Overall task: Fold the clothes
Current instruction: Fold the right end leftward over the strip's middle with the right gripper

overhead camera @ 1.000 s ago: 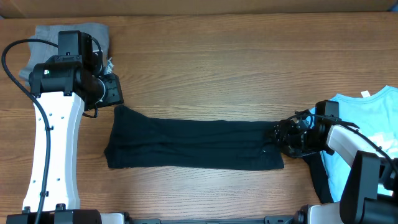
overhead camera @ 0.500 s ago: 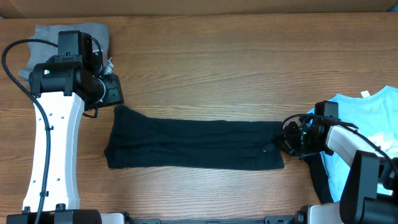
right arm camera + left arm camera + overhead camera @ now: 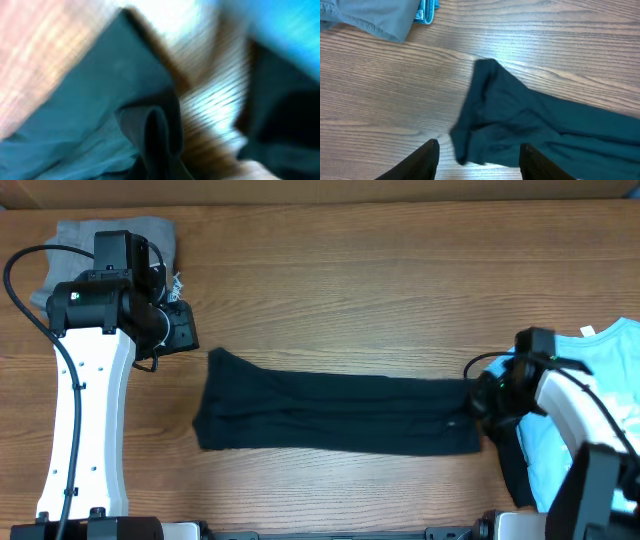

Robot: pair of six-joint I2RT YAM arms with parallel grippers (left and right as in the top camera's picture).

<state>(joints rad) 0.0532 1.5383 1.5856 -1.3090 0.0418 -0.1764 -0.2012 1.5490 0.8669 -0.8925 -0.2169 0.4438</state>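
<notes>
The black T-shirt [image 3: 340, 412] lies as a long narrow strip across the wooden table [image 3: 350, 290]. My right gripper [image 3: 478, 402] is shut on its right end. The blurred right wrist view shows a pinched fold of the dark cloth [image 3: 100, 100] between the shut fingers of the right gripper [image 3: 160, 150]. My left gripper [image 3: 183, 330] hovers just beyond the strip's upper left corner. In its wrist view the left gripper [image 3: 480, 150] is open, with the shirt's left end [image 3: 530, 125] ahead of it and untouched.
Grey folded garments [image 3: 110, 235] sit at the back left corner, seen also as grey cloth [image 3: 365, 17] in the left wrist view. A light blue T-shirt [image 3: 600, 410] lies at the right edge, with a dark cloth edge [image 3: 510, 470] beside it.
The right gripper closed on the shirt's right end and moved right, dragging the whole strip rightward. The left arm stayed in place.
</notes>
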